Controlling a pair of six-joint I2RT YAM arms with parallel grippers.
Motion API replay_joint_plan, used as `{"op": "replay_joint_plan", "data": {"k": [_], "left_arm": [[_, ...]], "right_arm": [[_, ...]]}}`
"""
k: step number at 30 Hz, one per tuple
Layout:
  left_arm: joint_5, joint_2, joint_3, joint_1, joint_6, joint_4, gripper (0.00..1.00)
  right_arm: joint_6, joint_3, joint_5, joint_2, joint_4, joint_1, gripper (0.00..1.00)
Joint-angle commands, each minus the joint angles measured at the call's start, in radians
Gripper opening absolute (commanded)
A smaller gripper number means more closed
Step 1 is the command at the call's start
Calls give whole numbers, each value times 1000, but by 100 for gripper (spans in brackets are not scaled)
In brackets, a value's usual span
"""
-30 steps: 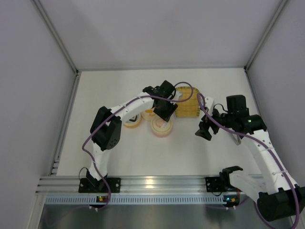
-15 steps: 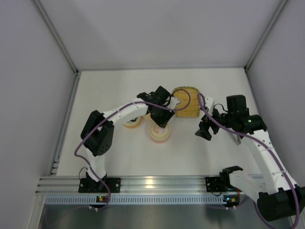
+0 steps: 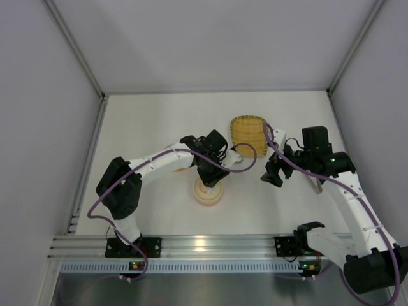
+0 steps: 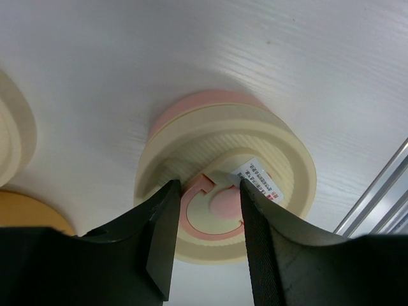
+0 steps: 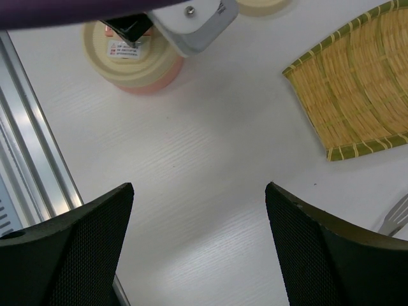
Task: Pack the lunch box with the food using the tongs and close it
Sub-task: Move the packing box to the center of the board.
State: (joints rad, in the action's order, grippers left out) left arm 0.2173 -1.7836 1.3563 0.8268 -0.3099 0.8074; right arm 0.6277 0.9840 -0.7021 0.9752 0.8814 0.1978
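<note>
The lunch box [image 3: 208, 193], a round cream tub with a pink base and a cream lid, is near the middle of the white table [image 3: 159, 121], closer to us than the woven yellow tray [image 3: 247, 131] and a little to its left. We cannot tell whether its base rests on the table or is slightly raised. From the left wrist we see the lunch box [image 4: 280, 159] lid on, with a pink handle in its sunken centre and a white sticker [image 4: 258, 180] with black print just beside it. The left claw [image 3: 212, 173] comes down on it from above. In the wrist view the left claw [image 4: 208, 191] has one black finger on each side of the pink handle, half closed and grasping it. To the left of the box a cream dish [image 4: 13, 127] stands close by, with an orange dish [image 4: 25, 213] nearer the camera. Both are only partly seen. The right claw [image 3: 273, 173] hangs over bare table to the right of the box, on the near side of the tray. In its own view the right claw [image 5: 197, 191] is released, its fingers spread wide with nothing between them. That view also shows the lunch box [image 5: 131, 60] on the left, the tray [image 5: 357, 83] on the right, and a silver end of what we take for the tongs [image 5: 396, 218] at the edge. A metal rail [image 3: 204, 245] runs along the near edge of the table.
</note>
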Motion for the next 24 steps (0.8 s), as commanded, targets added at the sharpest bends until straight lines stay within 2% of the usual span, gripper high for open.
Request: {"op": "replay_joint_plan", "data": {"k": [1,8,13,17,18,21,24], "left_arm": [[54,-45,-106,69,-47,217,47],[106,-22,-126,97,-26,210,46],[53,29,-85,89,-12,207,47],[100,39,65,35,-43,292,50],[115,46,148,17,-46,320,52],[162,35,324,-72,-49,367,54],[198,0,433,-172,-46,397,54]], "right_arm": [[0,53,-28,6,-12,-20,84],[-20,53,-31,2,-28,-18,84],[-40,48,-53,-4,-56,-20,84],[-36,47,-66,-3,-52,-20,83],[-37,47,-66,-6,-52,-21,83],[-48,44,-66,-6,-71,-20,83],[-77,36,-65,11,-114,-20,83]]}}
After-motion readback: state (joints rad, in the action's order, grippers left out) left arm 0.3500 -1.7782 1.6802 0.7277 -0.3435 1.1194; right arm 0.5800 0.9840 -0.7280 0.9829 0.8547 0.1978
